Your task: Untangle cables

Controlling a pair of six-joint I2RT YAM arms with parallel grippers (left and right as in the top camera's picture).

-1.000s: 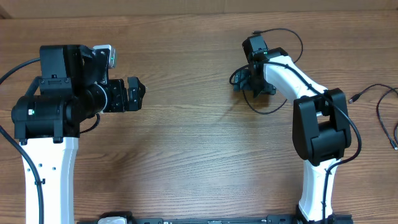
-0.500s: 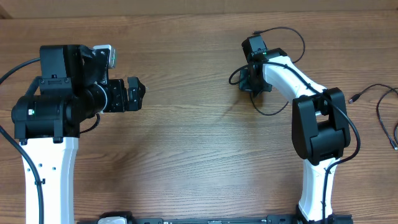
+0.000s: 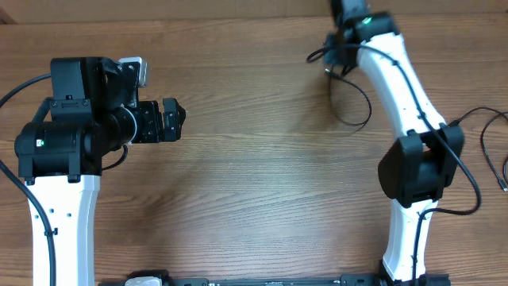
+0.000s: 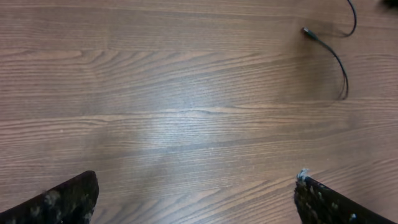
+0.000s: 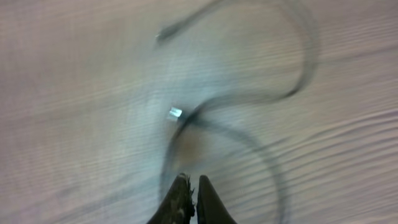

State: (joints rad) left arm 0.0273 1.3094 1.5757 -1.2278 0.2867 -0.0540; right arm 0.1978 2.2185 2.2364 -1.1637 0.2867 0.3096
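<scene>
My right gripper [image 3: 336,62] [image 5: 193,186] is far out at the back of the table, shut and empty above a thin black cable [image 3: 367,105]. The cable lies in a loose loop on the wood below the jaws. In the blurred right wrist view its strands [image 5: 298,74] curl away from my fingertips, with a small silvery plug [image 5: 175,112] beside them. My left gripper [image 3: 178,120] [image 4: 196,202] stands wide open at the left with nothing between its fingers. Far ahead of it, the left wrist view shows a cable end [image 4: 339,62] with its plug [image 4: 306,31].
More black cables [image 3: 486,127] lie spread near the table's right edge, one with a small plug [image 3: 449,125]. The wooden table's far edge [image 3: 238,19] runs just behind my right gripper.
My right gripper shut, then lifted and swung toward the table's back edge, leaving the loop on the table. The left arm has not moved.
</scene>
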